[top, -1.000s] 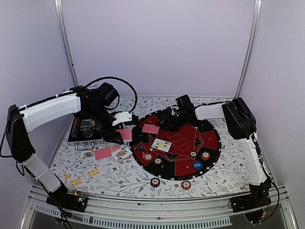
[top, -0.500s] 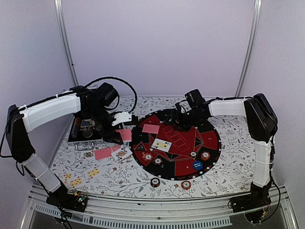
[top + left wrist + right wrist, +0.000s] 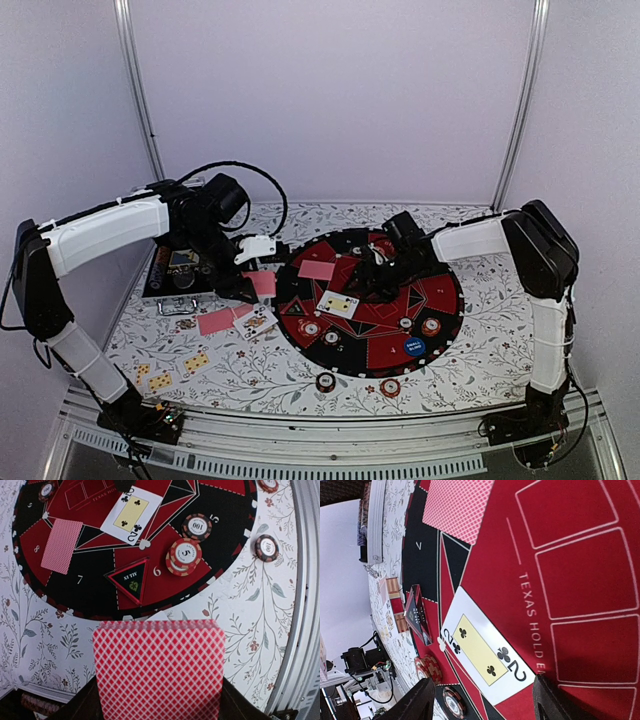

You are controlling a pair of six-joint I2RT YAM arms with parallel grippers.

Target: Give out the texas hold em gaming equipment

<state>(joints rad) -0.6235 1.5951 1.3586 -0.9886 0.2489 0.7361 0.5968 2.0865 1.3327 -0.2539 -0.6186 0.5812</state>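
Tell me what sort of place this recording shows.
Probably a robot test booth staged as a poker table: plain pale walls with metal posts, a floral-print tabletop, and a round black-and-red Texas Hold'em mat carrying red-backed playing cards and round poker chips.

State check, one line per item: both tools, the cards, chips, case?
left tool: shut on held cards
held cards: gripped, red backs facing the wrist camera
right tool: open, empty, over the two of clubs
two of clubs: face up on mat
lone red-backed card: face down on mat
chip stack: stacked, on mat
case: open
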